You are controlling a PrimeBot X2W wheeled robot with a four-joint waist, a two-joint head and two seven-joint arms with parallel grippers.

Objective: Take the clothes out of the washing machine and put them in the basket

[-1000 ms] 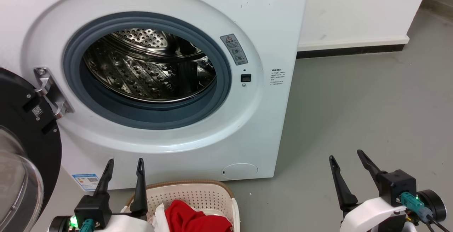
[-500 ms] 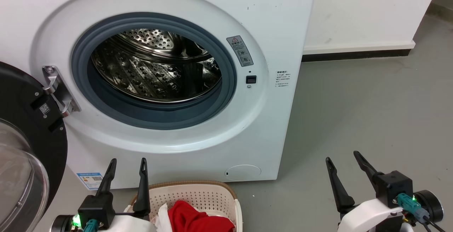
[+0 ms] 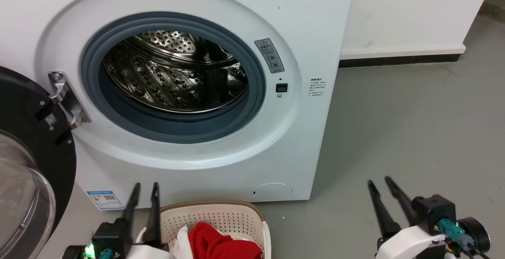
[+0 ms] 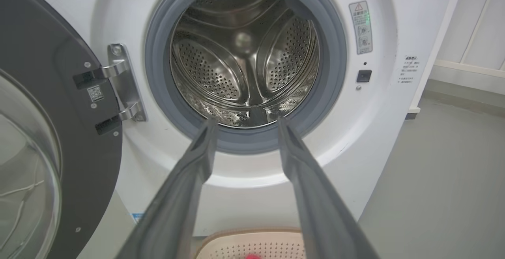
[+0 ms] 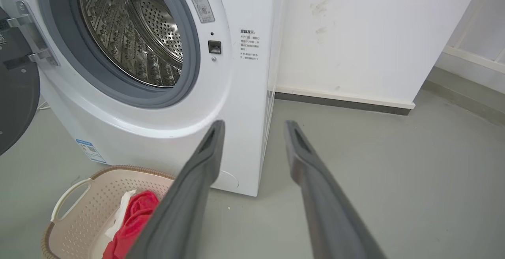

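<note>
Here the clothes [image 3: 221, 245] lie in the basket [image 3: 225, 218], which stands on the floor [image 3: 394, 132] by the bottom front edge of the washing machine [image 3: 315, 34]. Its door [image 3: 23, 105] hangs open. The left gripper [image 3: 145, 190] and right gripper [image 3: 378, 183] grasp nothing, each with 2 fingers parted.

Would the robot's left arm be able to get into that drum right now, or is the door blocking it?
Probably yes. The door hangs swung wide to one side, nothing crosses the mouth of the drum, and the open left gripper points straight at it.
</note>
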